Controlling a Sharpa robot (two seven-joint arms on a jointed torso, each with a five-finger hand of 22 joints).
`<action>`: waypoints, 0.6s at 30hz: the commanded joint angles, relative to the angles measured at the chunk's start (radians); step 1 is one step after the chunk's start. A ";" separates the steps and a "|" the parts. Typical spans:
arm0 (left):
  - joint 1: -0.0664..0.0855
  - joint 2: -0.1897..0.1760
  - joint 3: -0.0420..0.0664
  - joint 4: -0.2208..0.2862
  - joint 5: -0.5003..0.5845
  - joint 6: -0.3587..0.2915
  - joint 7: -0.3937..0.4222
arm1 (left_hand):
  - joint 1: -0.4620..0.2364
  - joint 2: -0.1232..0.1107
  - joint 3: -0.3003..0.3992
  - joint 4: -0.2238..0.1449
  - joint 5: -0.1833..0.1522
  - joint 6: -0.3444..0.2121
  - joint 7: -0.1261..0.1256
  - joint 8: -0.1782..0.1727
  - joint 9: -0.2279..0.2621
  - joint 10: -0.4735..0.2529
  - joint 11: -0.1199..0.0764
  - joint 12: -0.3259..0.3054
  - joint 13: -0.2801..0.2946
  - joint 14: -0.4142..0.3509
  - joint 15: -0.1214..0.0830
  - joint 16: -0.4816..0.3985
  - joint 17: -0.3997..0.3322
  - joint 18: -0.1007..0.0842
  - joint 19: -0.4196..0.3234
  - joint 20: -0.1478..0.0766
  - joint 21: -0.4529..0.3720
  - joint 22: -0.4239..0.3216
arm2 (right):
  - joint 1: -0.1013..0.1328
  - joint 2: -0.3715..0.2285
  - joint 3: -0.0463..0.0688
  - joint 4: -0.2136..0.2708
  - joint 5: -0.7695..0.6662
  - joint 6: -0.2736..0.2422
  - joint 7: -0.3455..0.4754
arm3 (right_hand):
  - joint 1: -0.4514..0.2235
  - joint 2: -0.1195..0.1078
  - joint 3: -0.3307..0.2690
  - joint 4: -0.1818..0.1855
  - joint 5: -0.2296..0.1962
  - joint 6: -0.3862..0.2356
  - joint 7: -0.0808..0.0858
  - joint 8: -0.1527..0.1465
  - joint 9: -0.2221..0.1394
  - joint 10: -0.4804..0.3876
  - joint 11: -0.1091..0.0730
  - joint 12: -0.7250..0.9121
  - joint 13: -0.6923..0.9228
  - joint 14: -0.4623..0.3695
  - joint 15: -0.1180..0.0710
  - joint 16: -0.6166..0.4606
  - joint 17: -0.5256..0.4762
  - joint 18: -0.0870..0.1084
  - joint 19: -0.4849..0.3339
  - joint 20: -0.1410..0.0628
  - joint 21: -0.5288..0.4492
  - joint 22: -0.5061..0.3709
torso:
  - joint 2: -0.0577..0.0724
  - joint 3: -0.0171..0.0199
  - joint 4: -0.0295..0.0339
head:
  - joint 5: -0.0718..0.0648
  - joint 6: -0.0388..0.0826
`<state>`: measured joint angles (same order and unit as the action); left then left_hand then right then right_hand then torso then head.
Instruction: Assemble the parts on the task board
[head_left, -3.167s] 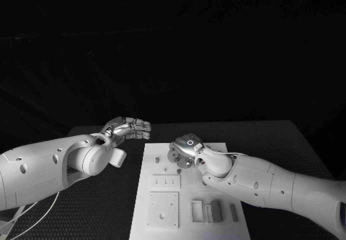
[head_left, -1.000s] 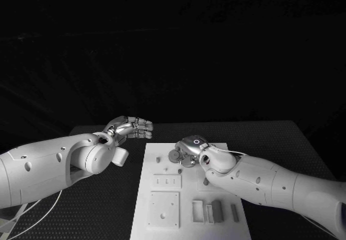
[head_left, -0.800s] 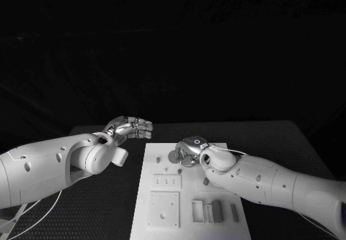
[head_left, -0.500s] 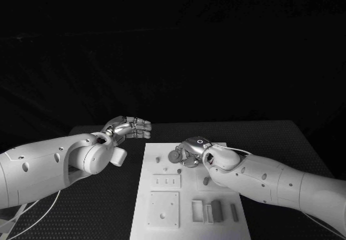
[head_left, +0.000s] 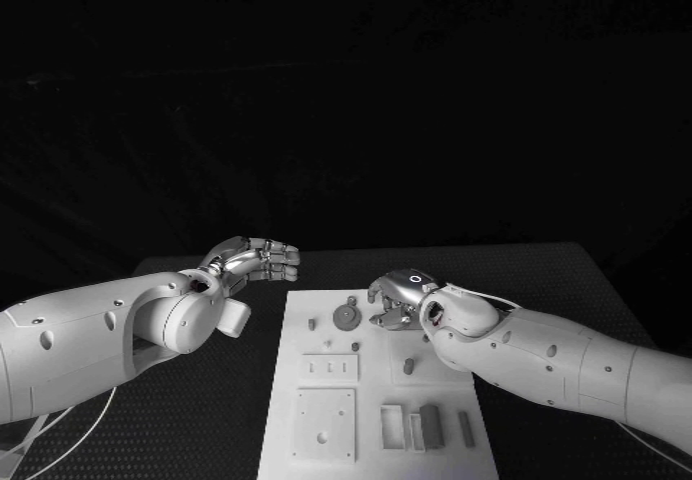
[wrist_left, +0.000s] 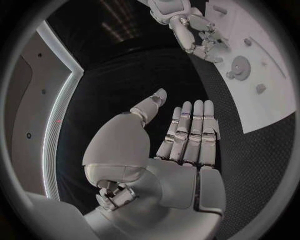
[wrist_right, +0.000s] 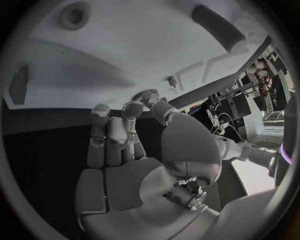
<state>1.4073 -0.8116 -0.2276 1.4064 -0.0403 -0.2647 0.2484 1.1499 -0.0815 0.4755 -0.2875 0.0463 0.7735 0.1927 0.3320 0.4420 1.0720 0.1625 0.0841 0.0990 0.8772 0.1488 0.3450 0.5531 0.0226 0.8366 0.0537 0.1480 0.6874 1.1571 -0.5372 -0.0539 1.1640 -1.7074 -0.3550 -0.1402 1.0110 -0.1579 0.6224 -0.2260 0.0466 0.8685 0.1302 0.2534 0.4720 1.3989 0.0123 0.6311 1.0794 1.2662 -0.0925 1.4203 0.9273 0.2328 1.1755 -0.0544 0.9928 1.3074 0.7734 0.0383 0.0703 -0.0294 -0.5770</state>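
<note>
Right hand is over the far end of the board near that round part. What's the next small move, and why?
Probably ease the right hand away from the round part, to the right. The hand appears to hold nothing, hovering beside the part on the task board. The left hand waits off the board.

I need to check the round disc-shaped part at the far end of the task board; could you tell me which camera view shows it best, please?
The head view: the round disc-shaped part lies unobstructed on the task board, just beside the right hand. The left wrist view shows it too, somewhat larger but bent. The right wrist view shows a ring-like piece; I cannot tell whether it is the same.

right hand (head_left: 400, 300) over task board (head_left: 378, 400) top
</note>
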 joint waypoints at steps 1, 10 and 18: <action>0.001 0.000 0.001 -0.009 0.004 0.010 0.012 | -0.006 -0.002 -0.007 -0.002 0.004 0.002 0.003 -0.006 -0.001 -0.001 0.005 -0.004 -0.002 0.002 0.005 -0.004 0.001 0.018 0.004 0.000 -0.006 -0.001 | 0.007 -0.027 0.016 0.028 0.037 -0.093 0.033 | -0.002 -0.004 0.000 -0.002 0.002 -0.007 -0.001 -0.006 -0.001 -0.003 0.001 0.004 0.001 -0.004 -0.002 0.004 0.001 0.029 -0.002 -0.006 -0.002 0.010 | -0.001 0.0025 -0.0020 | -0.001 0.003; -0.002 0.003 0.000 -0.033 0.004 0.015 0.018 | -0.001 0.000 -0.005 -0.003 0.004 0.002 0.000 -0.006 -0.001 0.000 0.004 -0.005 -0.002 0.003 0.004 -0.005 0.002 0.019 0.005 0.000 -0.007 -0.001 | 0.044 -0.149 0.058 0.112 0.199 -0.029 0.104 | 0.013 -0.019 0.007 -0.015 0.002 -0.006 0.000 -0.005 0.000 -0.007 0.002 0.001 0.000 -0.007 -0.001 0.002 -0.001 0.029 -0.006 -0.008 -0.005 0.010 | -0.007 0.0084 -0.0184 | 0.002 0.014; -0.012 0.004 0.000 -0.043 -0.001 0.047 0.026 | 0.001 0.001 -0.004 -0.003 0.004 0.003 -0.001 -0.006 -0.001 0.001 0.004 -0.005 -0.001 0.003 0.005 -0.006 0.002 0.019 0.005 0.000 -0.007 -0.002 | 0.062 -0.231 0.064 0.068 0.373 0.076 0.236 | 0.015 -0.009 0.010 -0.035 0.002 -0.009 0.003 -0.005 0.001 -0.064 0.006 -0.025 -0.005 -0.048 0.004 -0.029 -0.015 0.028 -0.045 0.010 -0.027 0.008 | -0.013 0.0180 -0.0364 | -0.004 0.022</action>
<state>1.3953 -0.8086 -0.2281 1.3632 -0.0404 -0.2517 0.2539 1.1499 -0.0815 0.4727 -0.2903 0.0463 0.7735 0.1927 0.3321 0.4421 1.0720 0.1625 0.0842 0.0991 0.8772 0.1488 0.3438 0.5542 0.0224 0.8366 0.0537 0.1442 0.6874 1.2197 -0.7636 0.0106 1.2419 -1.4644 -0.3539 -0.0035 1.0270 -0.1739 0.6310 -0.2596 0.0465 0.8613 0.1362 0.2493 0.4722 1.3429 0.0175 0.6098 1.0762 1.2234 -0.0887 1.3963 0.9143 0.2316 1.1366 -0.0465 0.9686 1.3074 0.7631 0.0521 0.0437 -0.0262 -0.5590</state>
